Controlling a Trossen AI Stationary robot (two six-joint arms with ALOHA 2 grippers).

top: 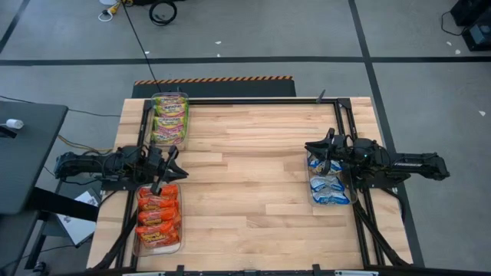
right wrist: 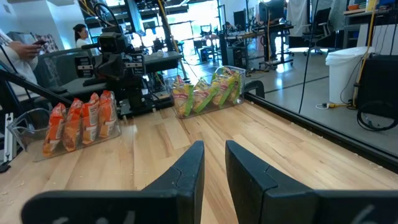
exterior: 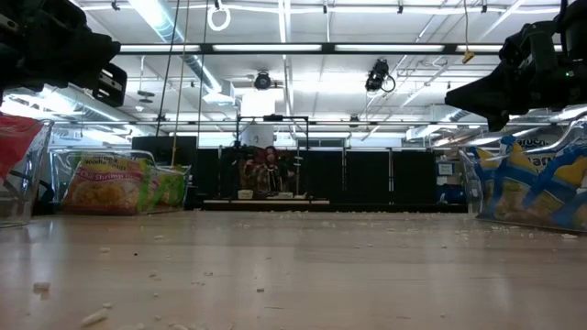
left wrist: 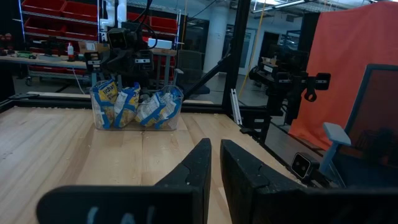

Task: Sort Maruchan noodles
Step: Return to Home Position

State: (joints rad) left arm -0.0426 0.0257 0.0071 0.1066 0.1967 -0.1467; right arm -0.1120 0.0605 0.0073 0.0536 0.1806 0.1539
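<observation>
3 clear bins sit on the wooden table (top: 253,176), and every noodle packet in view lies in 1 of them. The far left bin (top: 170,94) holds the green-pink-yellow packets (top: 169,121), the near left bin (top: 158,251) holds the orange-red packets (top: 159,218), and the right bin (top: 331,205) holds the blue-white packets (top: 328,188), all stood on edge in rows. The 2 left bins line up along the table's left side, well apart from the right bin across the bare boards. The left gripper (top: 170,162) hangs in the air above the far end of the near left bin, pointing right; its jaws stand only a narrow slit apart and grip nothing. The right gripper (top: 313,148) hangs above the far end of the right bin, pointing left, its jaws likewise parted by a narrow gap with nothing between them. Small pale crumbs (exterior: 92,318) lie scattered on the near boards. Beyond the table, a person (right wrist: 79,34) stands in the room.
</observation>
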